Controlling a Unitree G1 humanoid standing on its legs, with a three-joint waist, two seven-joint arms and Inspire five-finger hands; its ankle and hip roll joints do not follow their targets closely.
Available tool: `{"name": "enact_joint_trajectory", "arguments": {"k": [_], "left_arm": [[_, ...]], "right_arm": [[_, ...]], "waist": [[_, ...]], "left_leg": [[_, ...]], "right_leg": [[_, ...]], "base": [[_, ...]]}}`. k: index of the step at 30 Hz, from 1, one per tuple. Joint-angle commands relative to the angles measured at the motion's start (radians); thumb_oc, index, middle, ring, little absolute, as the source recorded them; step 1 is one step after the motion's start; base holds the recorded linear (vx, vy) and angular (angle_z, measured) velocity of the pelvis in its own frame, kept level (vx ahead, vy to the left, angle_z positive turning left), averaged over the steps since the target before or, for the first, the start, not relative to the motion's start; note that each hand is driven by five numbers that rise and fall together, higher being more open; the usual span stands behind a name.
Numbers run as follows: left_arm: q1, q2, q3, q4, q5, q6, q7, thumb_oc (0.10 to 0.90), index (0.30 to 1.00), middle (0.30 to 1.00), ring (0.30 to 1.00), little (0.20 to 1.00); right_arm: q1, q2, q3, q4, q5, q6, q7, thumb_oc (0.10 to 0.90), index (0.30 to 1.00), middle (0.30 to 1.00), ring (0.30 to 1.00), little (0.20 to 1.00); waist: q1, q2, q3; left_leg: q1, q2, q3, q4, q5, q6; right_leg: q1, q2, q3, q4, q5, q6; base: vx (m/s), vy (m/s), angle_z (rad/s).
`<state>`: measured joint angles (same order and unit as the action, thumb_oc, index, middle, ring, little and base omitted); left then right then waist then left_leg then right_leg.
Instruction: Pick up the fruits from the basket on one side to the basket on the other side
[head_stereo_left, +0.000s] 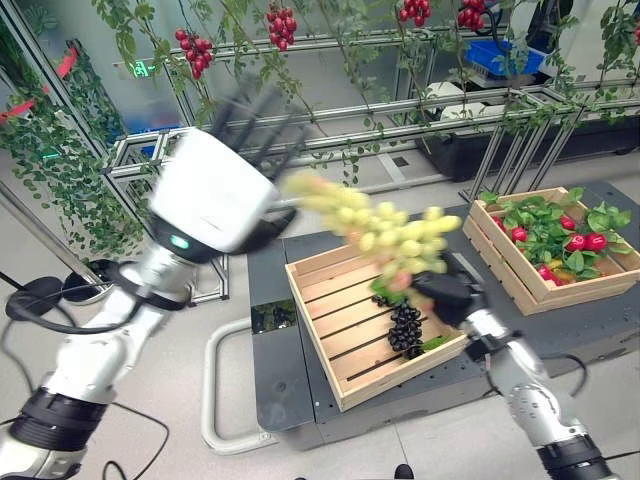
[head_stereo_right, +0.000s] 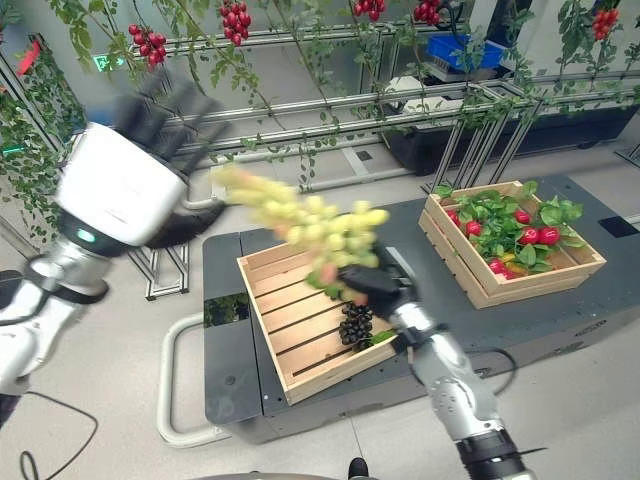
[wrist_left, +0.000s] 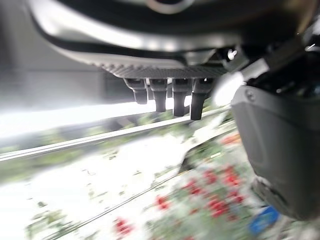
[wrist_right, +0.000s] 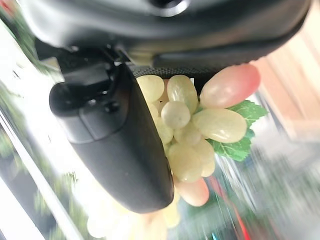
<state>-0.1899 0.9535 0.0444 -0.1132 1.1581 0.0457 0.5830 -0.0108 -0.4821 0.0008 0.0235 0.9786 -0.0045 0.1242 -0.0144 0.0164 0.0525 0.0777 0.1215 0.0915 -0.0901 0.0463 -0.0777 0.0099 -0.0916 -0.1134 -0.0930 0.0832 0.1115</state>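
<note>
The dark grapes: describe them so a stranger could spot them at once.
Find the dark platform and the nearer, slatted wooden crate on it. The dark grapes lie inside near its right wall, a black bunch, unlike the pale green bunch held above.

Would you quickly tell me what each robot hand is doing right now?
Left robot hand: open, fingers straight, raised in the air, holding nothing.
Right robot hand: shut on the bunch of pale green grapes, above the slatted wooden crate.

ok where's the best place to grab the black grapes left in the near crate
Take the black grapes at the lower end, where green leaves seem to mark the stem, coming from straight above. The bunch lies flat on the slats of the near crate, near its right wall, so a side approach looks blocked.
</note>
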Motion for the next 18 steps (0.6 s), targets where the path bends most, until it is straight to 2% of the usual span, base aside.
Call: {"name": "enact_joint_trajectory", "arguments": {"k": [1, 6, 12, 13, 15, 16, 17, 18], "left_arm": [[-0.061, 0.074, 0.051, 0.009, -0.075, 0.035, 0.055, 0.8, 0.9, 0.9, 0.9, 0.9], [-0.045, 0.04, 0.056, 0.029, -0.155, -0.02, 0.059, 0.8, 0.9, 0.9, 0.9, 0.9], [-0.013, -0.014, 0.067, 0.073, -0.308, -0.108, 0.11, 0.8, 0.9, 0.9, 0.9, 0.9], [-0.006, -0.043, 0.071, 0.087, -0.398, -0.16, 0.133, 0.8, 0.9, 0.9, 0.9, 0.9], [0.002, -0.065, 0.078, 0.088, -0.461, -0.211, 0.145, 0.8, 0.9, 0.9, 0.9, 0.9], [0.014, -0.108, 0.086, 0.092, -0.529, -0.281, 0.158, 0.8, 0.9, 0.9, 0.9, 0.9], [0.018, -0.124, 0.088, 0.093, -0.552, -0.311, 0.163, 0.8, 0.9, 0.9, 0.9, 0.9], [0.026, -0.161, 0.089, 0.089, -0.591, -0.37, 0.16, 0.8, 0.9, 0.9, 0.9, 0.9]], "right_arm": [[-0.076, -0.012, -0.061, -0.12, -0.018, -0.194, -0.011, 0.4, 0.3, 0.3, 0.3, 0.3], [-0.079, 0.017, -0.082, -0.143, -0.01, -0.226, -0.066, 0.4, 0.3, 0.3, 0.3, 0.3], [-0.074, 0.048, -0.079, -0.161, -0.031, -0.244, -0.06, 0.4, 0.3, 0.3, 0.3, 0.3], [-0.074, 0.05, -0.072, -0.169, -0.043, -0.237, -0.049, 0.4, 0.3, 0.3, 0.3, 0.3], [-0.072, 0.054, -0.068, -0.18, -0.04, -0.224, -0.039, 0.4, 0.3, 0.3, 0.3, 0.3], [-0.069, 0.065, -0.063, -0.186, -0.046, -0.212, -0.016, 0.4, 0.3, 0.3, 0.3, 0.3], [-0.069, 0.068, -0.061, -0.187, -0.054, -0.207, -0.006, 0.4, 0.3, 0.3, 0.3, 0.3], [-0.07, 0.075, -0.053, -0.186, -0.069, -0.197, 0.009, 0.4, 0.3, 0.3, 0.3, 0.3]], "waist": [[-0.016, -0.036, -0.063], [-0.015, -0.037, -0.063], [-0.016, -0.039, -0.063], [-0.018, -0.042, -0.063], [-0.018, -0.044, -0.061], [-0.019, -0.047, -0.06], [-0.02, -0.048, -0.058], [-0.018, -0.052, -0.056]], "left_leg": [[-0.004, 0.002, -0.004, 0.003, -0.045, 0.012], [-0.01, 0.002, -0.003, 0.003, -0.039, 0.013], [-0.015, 0.008, 0.0, 0.003, -0.036, 0.011], [-0.012, 0.015, 0.006, 0.003, -0.041, 0.009], [-0.016, 0.019, 0.012, 0.003, -0.03, 0.009], [-0.01, 0.029, 0.021, 0.003, -0.034, 0.004], [-0.009, 0.034, 0.024, 0.003, -0.033, 0.003], [-0.008, 0.041, 0.024, 0.003, -0.029, 0.0]], "right_leg": [[0.024, -0.039, 0.001, 0.006, -0.021, 0.027], [0.016, -0.038, 0.005, 0.006, -0.014, 0.024], [0.007, -0.029, 0.013, 0.006, -0.015, 0.02], [0.006, -0.022, 0.016, 0.006, -0.023, 0.019], [-0.001, -0.016, 0.021, 0.006, -0.017, 0.014], [0.0, -0.005, 0.024, 0.006, -0.025, 0.01], [0.0, -0.001, 0.025, 0.006, -0.026, 0.008], [-0.002, 0.008, 0.031, 0.006, -0.026, 0.003]], "base": [[0.0, 0.0, 0.0], [-0.01, -0.009, -0.01], [0.0, -0.055, -0.05], [0.0, -0.091, -0.13], [0.0, -0.102, -0.07], [0.03, -0.107, -0.02], [0.02, -0.11, -0.02], [0.0, -0.064, -0.01]]}}
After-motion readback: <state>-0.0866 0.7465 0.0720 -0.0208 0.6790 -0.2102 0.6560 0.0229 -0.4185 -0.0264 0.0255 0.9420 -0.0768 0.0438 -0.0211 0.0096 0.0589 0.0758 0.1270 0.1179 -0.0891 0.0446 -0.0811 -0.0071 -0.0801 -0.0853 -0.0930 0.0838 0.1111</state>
